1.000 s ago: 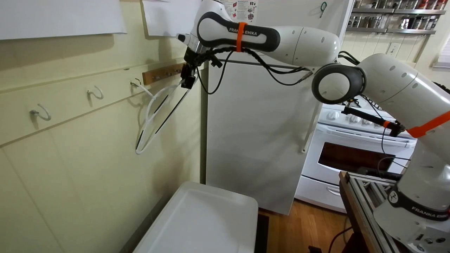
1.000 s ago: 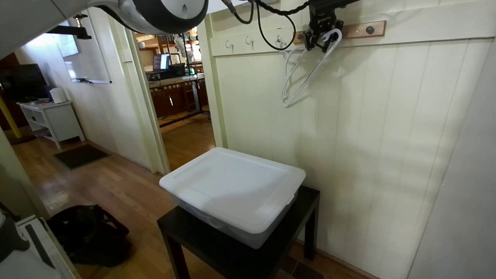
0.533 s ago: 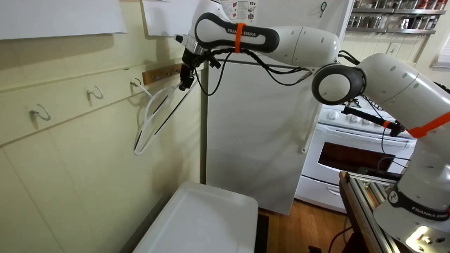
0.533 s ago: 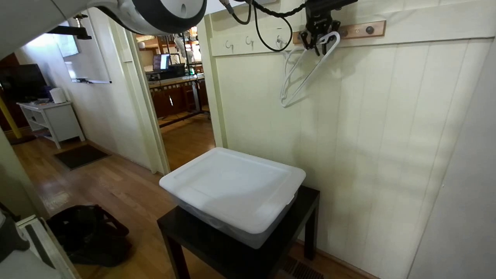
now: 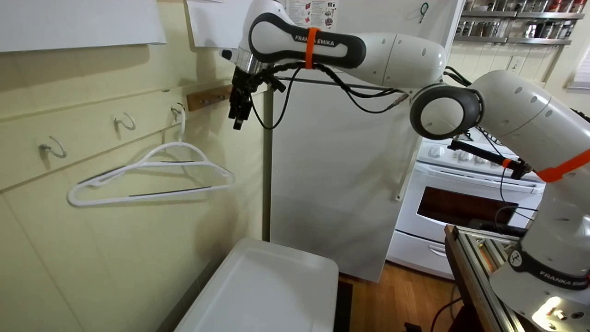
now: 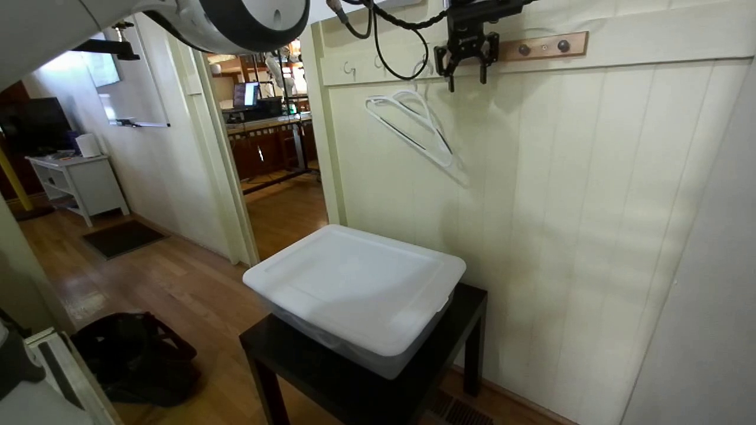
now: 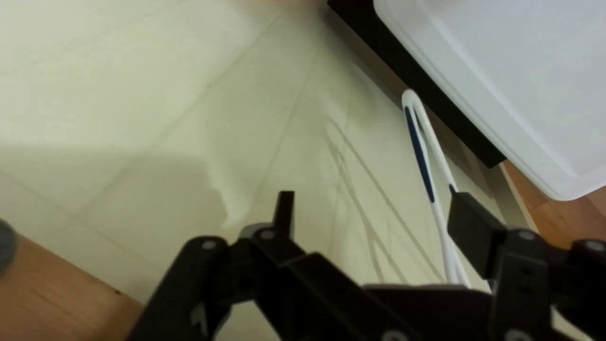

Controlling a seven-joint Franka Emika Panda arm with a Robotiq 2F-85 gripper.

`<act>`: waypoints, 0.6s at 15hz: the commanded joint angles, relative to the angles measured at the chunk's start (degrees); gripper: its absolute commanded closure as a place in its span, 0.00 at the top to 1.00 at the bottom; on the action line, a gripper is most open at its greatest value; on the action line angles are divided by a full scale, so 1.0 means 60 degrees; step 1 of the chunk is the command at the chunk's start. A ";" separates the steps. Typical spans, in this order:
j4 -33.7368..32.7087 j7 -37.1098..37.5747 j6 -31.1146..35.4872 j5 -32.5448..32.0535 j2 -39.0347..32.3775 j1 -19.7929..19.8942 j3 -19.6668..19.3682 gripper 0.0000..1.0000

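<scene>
Swung clear of your tool (image 6: 467,81) since a moment ago, the white hanger (image 5: 161,194) now hangs from the wall hook (image 5: 175,110). Your tool stands released and spread wide, partly blocking the wooden peg rack (image 6: 543,46) in both exterior views. In an exterior view, a cable loop (image 6: 407,79) crosses in front of that hook. Lower down, a lidded bin (image 6: 354,289) sits on the black worktop (image 6: 463,304); two more hooks (image 5: 126,128) line the same wall (image 5: 92,240).

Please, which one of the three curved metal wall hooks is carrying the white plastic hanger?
The hook closest to the brown wooden rack: the hanger hangs from it, while the other two hooks carry nothing.
</scene>
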State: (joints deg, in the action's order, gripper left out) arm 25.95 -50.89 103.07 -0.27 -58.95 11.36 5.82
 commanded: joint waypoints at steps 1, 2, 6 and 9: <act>0.0125 0.0352 -0.0605 0.0200 0.0137 -0.0343 -0.0098 1.00; 0.0130 0.0572 -0.0713 0.0118 0.0143 -0.0484 -0.0177 1.00; 0.0043 0.1798 -0.0564 -0.0209 0.0065 -0.1197 -0.0497 1.00; 0.0054 0.3364 -0.0507 -0.0651 0.0047 -0.1827 -0.0990 1.00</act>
State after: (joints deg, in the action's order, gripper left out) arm 25.98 -38.73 100.94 -1.61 -58.96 3.69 2.77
